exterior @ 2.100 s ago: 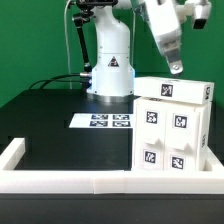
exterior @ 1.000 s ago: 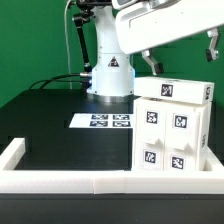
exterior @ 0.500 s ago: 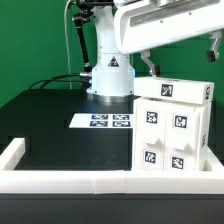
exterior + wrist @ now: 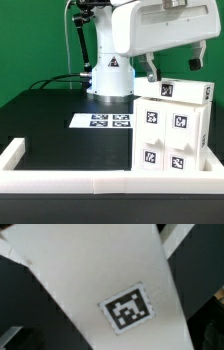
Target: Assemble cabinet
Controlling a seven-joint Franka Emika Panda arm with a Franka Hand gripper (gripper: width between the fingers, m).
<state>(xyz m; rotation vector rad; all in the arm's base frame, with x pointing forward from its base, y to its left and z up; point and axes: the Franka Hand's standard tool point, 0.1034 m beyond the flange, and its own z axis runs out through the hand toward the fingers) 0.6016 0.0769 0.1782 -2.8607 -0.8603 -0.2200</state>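
table (image 4: pixel 45 115): is carrying the marker board (image 4: pixel 104 122) near the arm's foot.
arm (image 4: pixel 110 60): is turning its wrist. a second ago the hand was stretching off to the exterior view's right, and now it's hanging broadside over the cabinet.
cabinet (image 4: pixel 172 125): is standing on the table at the exterior view's right, not shifting at all.
gripper (image 4: pixel 172 65): fingers are spreading wide just above the cabinet's top, gripping nothing.
tag (image 4: pixel 128 309): is showing large in the wrist view, so i'd judge it's lining up on the top piece.
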